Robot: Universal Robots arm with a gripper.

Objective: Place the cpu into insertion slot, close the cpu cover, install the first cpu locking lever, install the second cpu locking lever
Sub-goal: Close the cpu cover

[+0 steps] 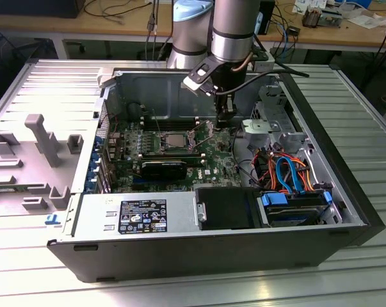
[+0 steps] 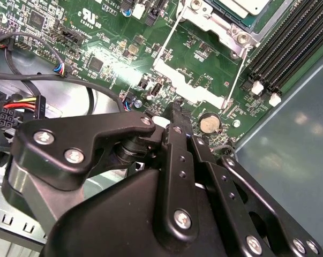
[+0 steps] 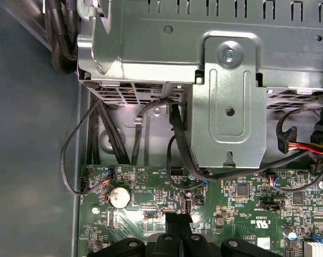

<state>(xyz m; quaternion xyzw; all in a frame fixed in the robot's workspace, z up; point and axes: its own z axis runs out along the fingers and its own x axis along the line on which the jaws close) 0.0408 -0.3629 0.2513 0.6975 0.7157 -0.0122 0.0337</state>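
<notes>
Silvery cpu (image 2: 240,5) sits in its socket (image 2: 204,15), apart, ahead of the fingertips. Gripper (image 2: 177,106) fingers together, nothing between them, low over board (image 2: 113,32); coin cell (image 2: 208,123) just beside. Risk: any descent scrapes components.

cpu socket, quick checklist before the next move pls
1. cpu seated in the socket: ok, it lies flat inside.
2. cpu cover closed: cannot tell.
3. locking levers latched: not ok, both thin wires appear to stick out from the socket.
4. gripper empty: ok, shut with nothing between the fingers.
5. Gripper placement: ok, over the board beside the socket, on the exterior view's right, near the coin battery.
</notes>
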